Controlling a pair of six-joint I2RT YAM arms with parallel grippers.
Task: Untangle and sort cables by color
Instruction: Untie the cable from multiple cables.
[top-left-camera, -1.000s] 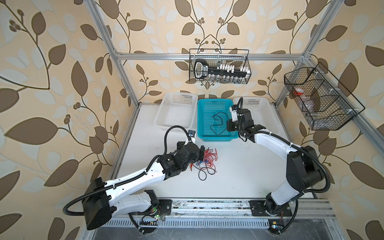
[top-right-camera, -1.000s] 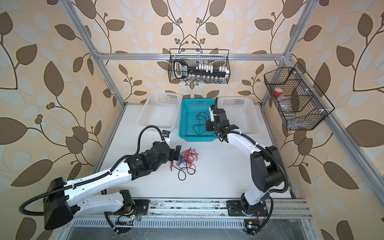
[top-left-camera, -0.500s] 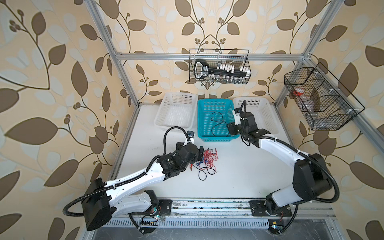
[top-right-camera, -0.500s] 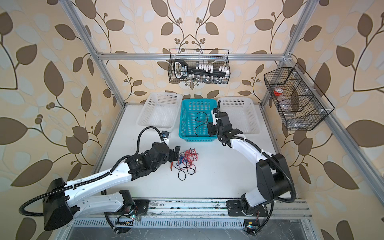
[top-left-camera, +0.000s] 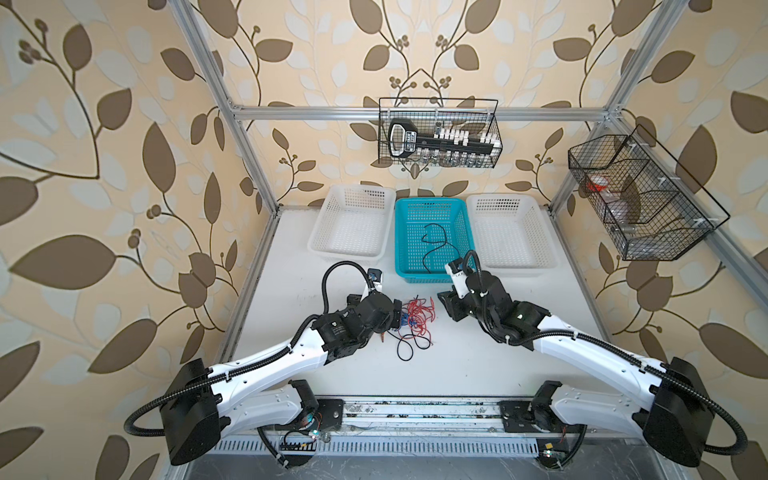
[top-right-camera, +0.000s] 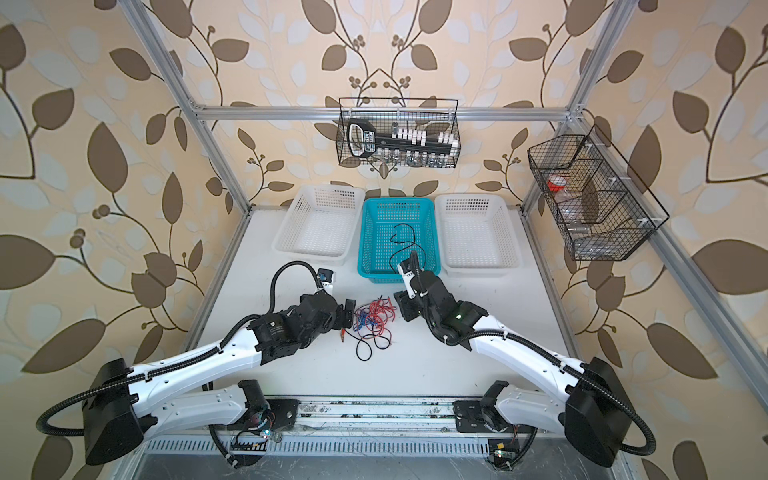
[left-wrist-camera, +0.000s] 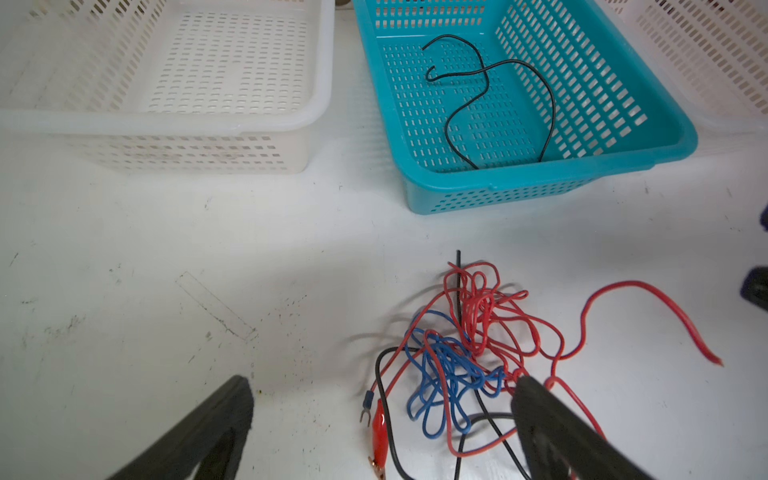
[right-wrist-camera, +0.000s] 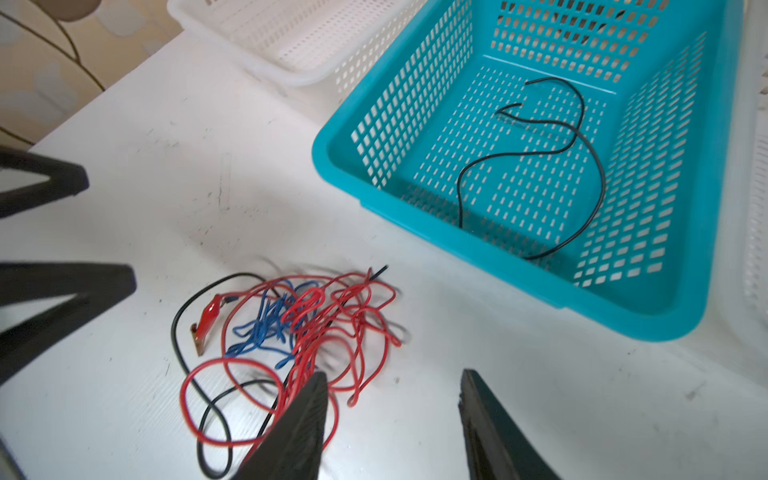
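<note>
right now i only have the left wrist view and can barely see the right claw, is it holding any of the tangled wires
observer: No. The right claw hangs open beside the tangle of thin red, blue and black cables, with nothing between its fingers.
operator: the white slotted plastic basket past the teal plastic basket, i see only a corner, anything in it
observer: Both top views show nothing inside that basket.
operator: the black cable runs off my frame, where does it go
observer: In both top views it curls into a loop on the white table, on the tangle's side nearest the robot bases.
</note>
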